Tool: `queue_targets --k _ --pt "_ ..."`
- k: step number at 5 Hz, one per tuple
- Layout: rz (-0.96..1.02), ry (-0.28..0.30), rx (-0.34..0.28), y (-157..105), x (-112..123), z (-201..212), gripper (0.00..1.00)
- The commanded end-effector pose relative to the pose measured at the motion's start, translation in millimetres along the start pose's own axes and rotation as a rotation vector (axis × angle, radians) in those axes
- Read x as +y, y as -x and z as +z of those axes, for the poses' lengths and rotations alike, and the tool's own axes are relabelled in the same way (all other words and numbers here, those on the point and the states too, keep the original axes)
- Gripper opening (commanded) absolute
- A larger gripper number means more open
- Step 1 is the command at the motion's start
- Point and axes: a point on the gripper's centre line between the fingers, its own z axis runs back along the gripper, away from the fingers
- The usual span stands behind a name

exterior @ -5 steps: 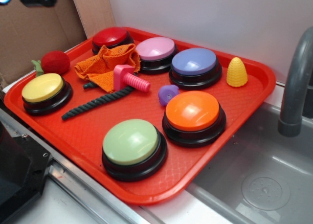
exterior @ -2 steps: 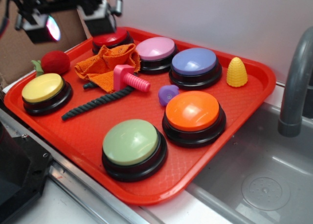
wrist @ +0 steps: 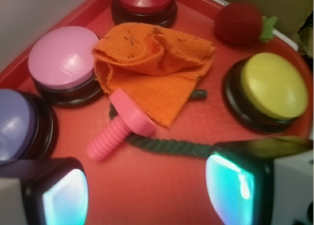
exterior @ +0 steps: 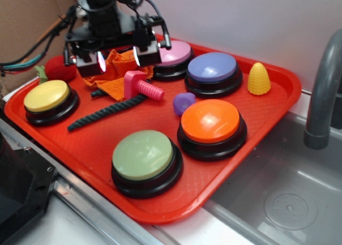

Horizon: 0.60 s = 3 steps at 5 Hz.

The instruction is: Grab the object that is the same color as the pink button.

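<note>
We see the arm has swung in from the upper left corner of the exterior view, where only its edge showed a second ago, and its pincer (exterior: 117,59) now hangs over the back of the red tray (exterior: 278,103). It covers the red button (wrist: 143,0), which was in plain sight before, and part of the orange cloth (exterior: 109,74). The two lit pads (exterior: 101,61) now sit just behind the pink bolt (exterior: 140,84).

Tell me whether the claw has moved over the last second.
Yes. The claw has come in from the upper-left corner and down, now hanging over the orange cloth beside the pink button, just behind the pink bolt.
</note>
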Motion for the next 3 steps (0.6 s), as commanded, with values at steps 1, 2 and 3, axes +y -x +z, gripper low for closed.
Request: queue_targets --k 1,2,3 --pt "0.075 -0.029 -0.072 -32 -13 -39 1.0" --pt "0.096 -0.04 -0.066 -40 -14 -55 1.0" --pt "0.111 -0.036 -0.034 -44 -11 -64 1.0"
